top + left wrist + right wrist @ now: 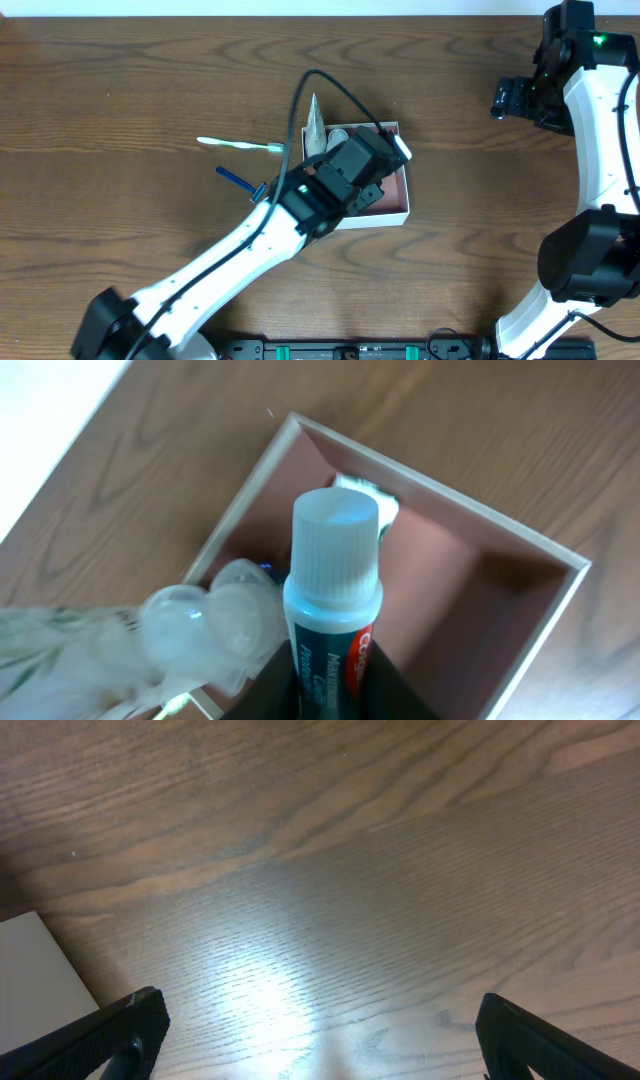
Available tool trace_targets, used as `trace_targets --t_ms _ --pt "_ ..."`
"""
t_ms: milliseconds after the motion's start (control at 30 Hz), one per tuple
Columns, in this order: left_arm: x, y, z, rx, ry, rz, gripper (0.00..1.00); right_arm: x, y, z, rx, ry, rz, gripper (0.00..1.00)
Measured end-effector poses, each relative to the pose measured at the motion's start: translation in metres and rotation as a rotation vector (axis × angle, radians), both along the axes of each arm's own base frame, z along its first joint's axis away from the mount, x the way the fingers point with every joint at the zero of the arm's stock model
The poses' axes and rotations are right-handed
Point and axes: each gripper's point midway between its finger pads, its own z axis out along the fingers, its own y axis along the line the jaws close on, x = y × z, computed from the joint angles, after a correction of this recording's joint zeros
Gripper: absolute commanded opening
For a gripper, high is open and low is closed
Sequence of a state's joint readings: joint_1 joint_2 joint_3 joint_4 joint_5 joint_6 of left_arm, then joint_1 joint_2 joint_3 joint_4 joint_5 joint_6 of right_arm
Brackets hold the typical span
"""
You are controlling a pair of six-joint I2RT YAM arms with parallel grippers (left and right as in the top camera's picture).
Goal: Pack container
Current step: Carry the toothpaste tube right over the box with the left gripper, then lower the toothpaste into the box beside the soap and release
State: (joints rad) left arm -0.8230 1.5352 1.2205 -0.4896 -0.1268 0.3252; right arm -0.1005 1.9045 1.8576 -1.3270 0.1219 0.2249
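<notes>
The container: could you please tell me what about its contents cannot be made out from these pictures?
Overhead: the left arm covers most of the inside of the container.
Left wrist: the toothpaste tube is cut off by the bottom edge, and its cap hides most of a green-and-white item behind it.
Left wrist: the clear plastic item beside it is too blurred to identify.

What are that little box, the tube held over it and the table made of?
The container looks like thin cardboard: matte white walls, flat pinkish-brown inside, sharp corners. The toothpaste tube seems glossy printed plastic with a ribbed white cap. The table shows brown wood grain, possibly laminate.
</notes>
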Motion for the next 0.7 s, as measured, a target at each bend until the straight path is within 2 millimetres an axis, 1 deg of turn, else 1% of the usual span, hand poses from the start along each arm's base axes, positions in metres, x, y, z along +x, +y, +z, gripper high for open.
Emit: trace_targets --t_ms 33,67,100,167,367,467,533,567,600,633,667,700 --pt "0.001 0.0 -0.006 0.024 0.003 -0.014 0.36 0.0 0.0 0.0 0.0 0.0 0.0 0.99" --pt "0.001 0.0 -0.011 0.043 0.005 -0.024 0.44 0.0 0.0 0.0 0.0 0.0 0.0 0.99" --pt "0.002 0.0 -0.014 0.058 0.006 -0.032 0.5 0.0 0.0 0.0 0.0 0.0 0.0 0.99" --pt "0.002 0.0 -0.016 0.069 0.003 -0.044 0.57 0.0 0.0 0.0 0.0 0.0 0.0 0.99" --pt "0.002 -0.001 -0.015 0.075 -0.006 -0.055 0.58 0.0 0.0 0.0 0.0 0.0 0.0 0.99" --pt "0.001 -0.001 -0.009 0.059 -0.012 -0.048 0.58 0.0 0.0 0.0 0.0 0.0 0.0 0.99" --pt "-0.001 0.0 0.003 0.021 -0.023 -0.025 0.58 0.0 0.0 0.0 0.0 0.0 0.0 0.99" --pt "-0.002 0.001 0.013 -0.008 -0.034 -0.011 0.58 0.0 0.0 0.0 0.0 0.0 0.0 0.99" --pt "-0.003 0.003 0.025 -0.044 -0.049 0.006 0.59 0.0 0.0 0.0 0.0 0.0 0.0 0.99" --pt "-0.005 0.007 0.042 -0.092 -0.069 0.038 0.6 0.0 0.0 0.0 0.0 0.0 0.0 0.99" --pt "-0.006 0.013 0.059 -0.137 -0.092 0.082 0.64 0.0 0.0 0.0 0.0 0.0 0.0 0.99" --pt "-0.008 0.024 0.076 -0.184 -0.114 0.139 0.66 0.0 0.0 0.0 0.0 0.0 0.0 0.99"
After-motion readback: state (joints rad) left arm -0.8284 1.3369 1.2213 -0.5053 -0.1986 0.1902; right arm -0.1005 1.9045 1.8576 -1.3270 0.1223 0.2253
